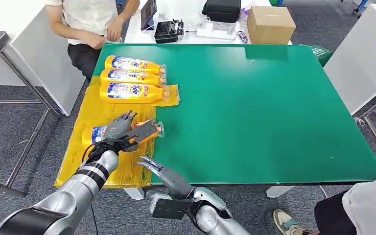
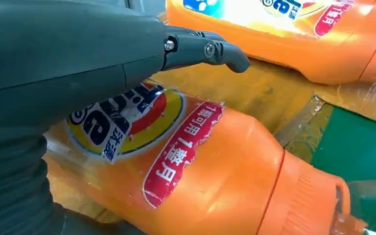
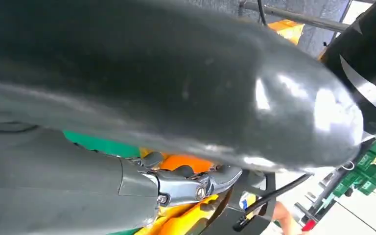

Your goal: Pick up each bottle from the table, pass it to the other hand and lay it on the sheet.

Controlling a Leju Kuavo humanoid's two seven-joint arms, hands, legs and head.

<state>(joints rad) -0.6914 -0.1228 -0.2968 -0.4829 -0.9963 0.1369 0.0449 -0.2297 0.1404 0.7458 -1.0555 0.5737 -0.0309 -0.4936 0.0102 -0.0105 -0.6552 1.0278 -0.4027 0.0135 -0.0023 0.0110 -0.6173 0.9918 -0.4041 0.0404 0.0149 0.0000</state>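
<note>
On the yellow sheet (image 1: 85, 147), which covers the table's (image 1: 274, 107) 9 o'clock side, three orange bottles lie side by side toward 12 o'clock: the far bottle (image 1: 132, 63), the middle bottle (image 1: 129, 76) and the near bottle (image 1: 132, 92), each with its cap pointing to 3 o'clock. Toward 6 o'clock of them, well apart, a fourth bottle (image 1: 98, 133) lies on its side on the sheet, cap end (image 1: 159, 129) at 3 o'clock reaching the sheet's edge where the green surface starts. The left hand (image 1: 122, 129) sits on top of this fourth bottle, fingers spread over its body; whether they grip it or only rest on it, I cannot tell. From the left wrist camera the fourth bottle (image 2: 200, 171) lies under the palm, a dark fingertip (image 2: 225, 51) reaching out above its label, and the near bottle (image 2: 293, 34) lies just beyond. The right hand (image 1: 161, 171) hangs at the table's 6 o'clock edge, near the sheet's corner, fingers apart and holding nothing. At 12 o'clock beyond the table stand a cardboard box (image 1: 270, 23) and a black case (image 1: 221, 10); a person (image 1: 90, 24) sits at 11 o'clock, and another person's shoe (image 1: 286, 221) shows at 5 o'clock
</note>
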